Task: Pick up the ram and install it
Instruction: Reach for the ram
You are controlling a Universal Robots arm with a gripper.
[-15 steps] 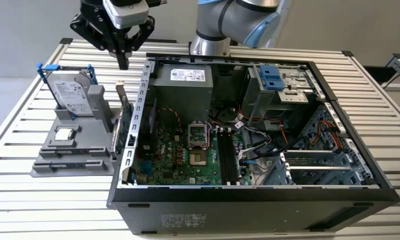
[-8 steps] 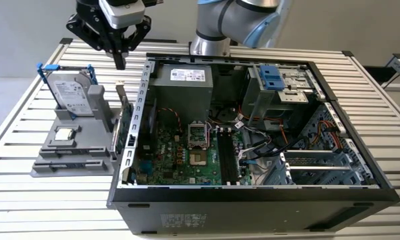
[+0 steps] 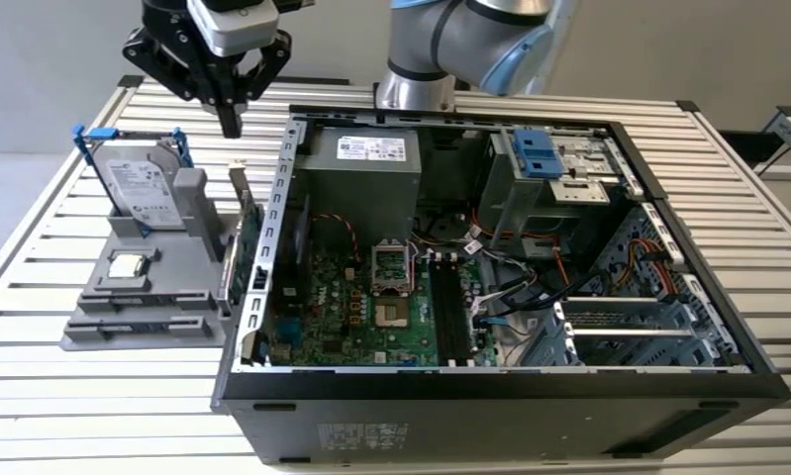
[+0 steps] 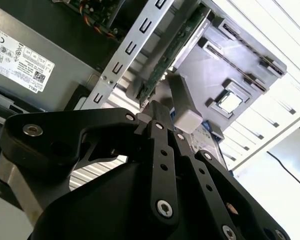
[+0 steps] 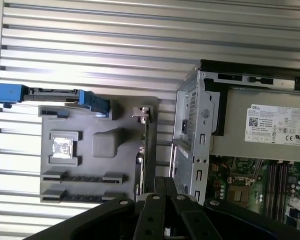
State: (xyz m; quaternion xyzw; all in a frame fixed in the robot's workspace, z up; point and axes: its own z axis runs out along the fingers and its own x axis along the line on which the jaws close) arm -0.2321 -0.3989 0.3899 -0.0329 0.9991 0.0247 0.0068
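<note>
Gripper [image 4: 151, 114] closest to lens: black fingers pressed tip to tip, nothing seen betw. them. Ext. view: it hangs upper left of frame, over far end of grey tray [image 3: 170, 334], just beside hard drive [image 3: 142, 183]. Ram [image 5: 82, 178] (thin dark strip, edge-up in a tray slot, as best I can tell) sits at tray's near end, lower left of frame. So it lies below jaws & toward cam, long axis across frame.
</note>
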